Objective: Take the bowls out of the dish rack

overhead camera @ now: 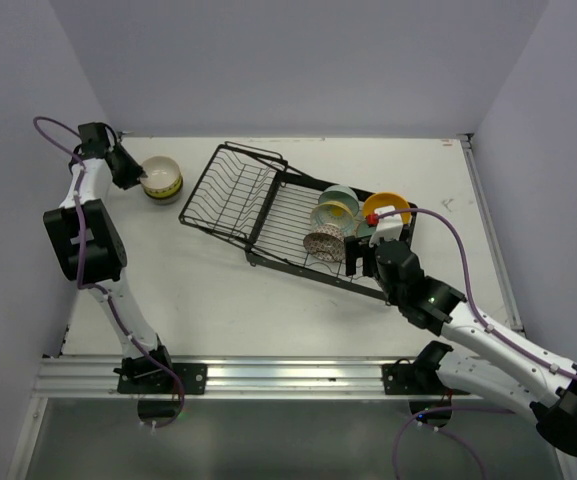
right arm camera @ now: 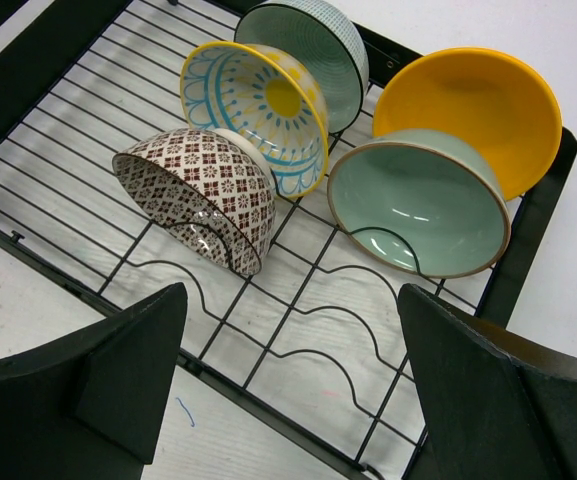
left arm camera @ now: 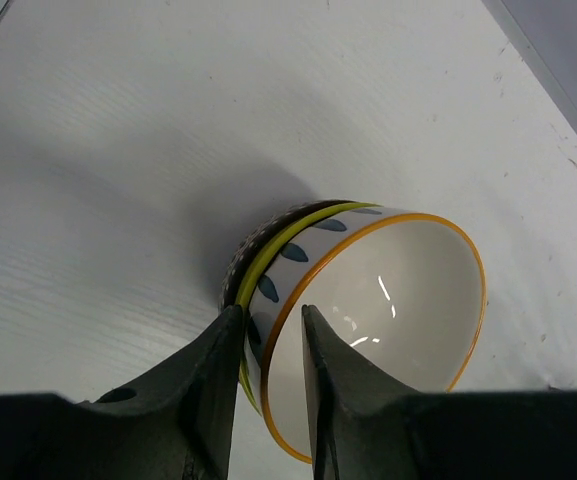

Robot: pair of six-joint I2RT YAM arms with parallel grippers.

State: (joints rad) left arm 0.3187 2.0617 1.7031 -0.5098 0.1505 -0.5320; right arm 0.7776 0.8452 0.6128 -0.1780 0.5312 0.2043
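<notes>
Dish rack [overhead camera: 266, 208] lies slantwise on the desk [overhead camera: 268, 315] in the top view. Its long axis runs from far left to near right, with the basket section at the far-left end and the flat section at the near-right end. Five bowls [overhead camera: 333, 212] stand on edge on the flat section, and the right end effector [overhead camera: 361, 262] hangs at that section's near edge. Well apart, near the desk's far-left corner, the left end effector [overhead camera: 135, 172] meets a stack of bowls [overhead camera: 164, 180] with its mouth up.

From the left wrist, the left end effector is opening around the wall of a white bowl [left arm camera: 388, 290] with an orange rim, one finger [left arm camera: 333, 390] inside and the other outside. That bowl is nested in a yellow-green bowl [left arm camera: 290, 232], which sits in a dark bowl [left arm camera: 246, 245].

From the right wrist, the right end effector is released, its fingers wide apart above the wavy wires. The brown-patterned bowl [right arm camera: 203, 190] lies tipped with its mouth facing down and left. The yellow-and-blue bowl [right arm camera: 263, 110] leans in front of a ribbed teal bowl [right arm camera: 318, 40]. The pale teal bowl [right arm camera: 418, 205] stands in front of the orange-yellow bowl [right arm camera: 478, 105], its mouth toward the camera.
</notes>
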